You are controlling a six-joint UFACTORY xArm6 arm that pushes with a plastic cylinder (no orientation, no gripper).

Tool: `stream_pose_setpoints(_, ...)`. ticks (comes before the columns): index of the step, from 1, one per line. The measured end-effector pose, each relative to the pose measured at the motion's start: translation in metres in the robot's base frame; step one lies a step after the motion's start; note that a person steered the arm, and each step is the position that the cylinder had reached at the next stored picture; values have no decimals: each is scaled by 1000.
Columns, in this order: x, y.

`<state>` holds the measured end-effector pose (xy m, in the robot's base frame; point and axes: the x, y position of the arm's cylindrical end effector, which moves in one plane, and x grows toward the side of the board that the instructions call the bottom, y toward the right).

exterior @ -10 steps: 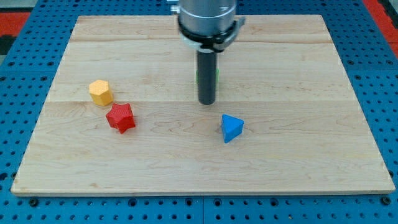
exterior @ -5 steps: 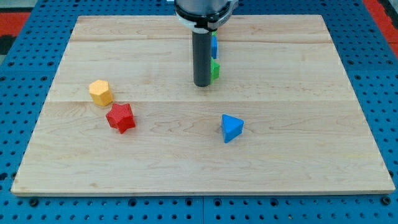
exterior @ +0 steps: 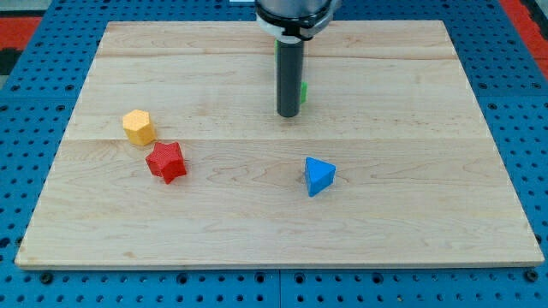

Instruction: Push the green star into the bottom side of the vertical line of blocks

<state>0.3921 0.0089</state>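
Rightward-shifted tip [exterior: 288, 115]; one green block [exterior: 303, 90] behind.

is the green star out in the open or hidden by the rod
Mostly hidden: only a green sliver shows at the rod's right edge, just above my tip.

We work in a robotics lab: our wooden bench [exterior: 411, 214] sits on a blue perforated mounting plate [exterior: 34, 94], with small coloured test blocks.
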Motion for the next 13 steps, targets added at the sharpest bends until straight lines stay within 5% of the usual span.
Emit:
stream_pose_setpoints(8,-19,-9)
stream_pose_setpoints(13,-23,45)
